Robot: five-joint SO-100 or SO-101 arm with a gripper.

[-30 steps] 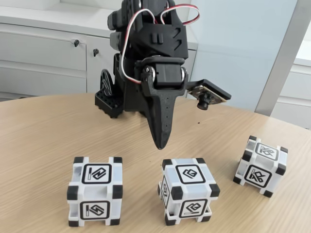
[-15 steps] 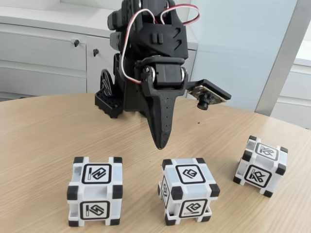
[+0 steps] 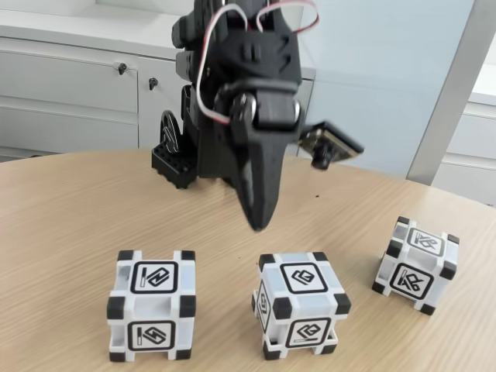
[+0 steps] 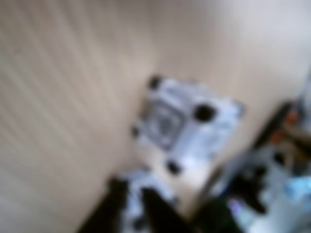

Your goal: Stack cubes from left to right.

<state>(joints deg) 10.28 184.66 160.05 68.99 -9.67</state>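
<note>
Three white cubes with black corners stand in a row on the wooden table (image 3: 70,225) in the fixed view: a left cube (image 3: 151,304), a middle cube (image 3: 300,304) and a right cube (image 3: 416,264) set a little farther back. My black gripper (image 3: 260,225) hangs point-down above the table, behind the gap between the left and middle cubes. It touches none of them and its fingers are slightly apart with nothing held. The wrist view is heavily blurred. It shows two cubes (image 4: 187,124) on the wood and dark fingers (image 4: 155,211) at the bottom edge.
The arm's base (image 3: 174,159) stands at the back of the table, with the wrist camera (image 3: 329,147) sticking out to the right. White cabinets (image 3: 70,85) lie behind the table's curved far edge. Blurred dark clutter (image 4: 272,170) sits at the right of the wrist view.
The arm has started moving: the gripper tip has risen slightly and shifted a little right, and the wrist camera has lifted. The cubes have not moved.
</note>
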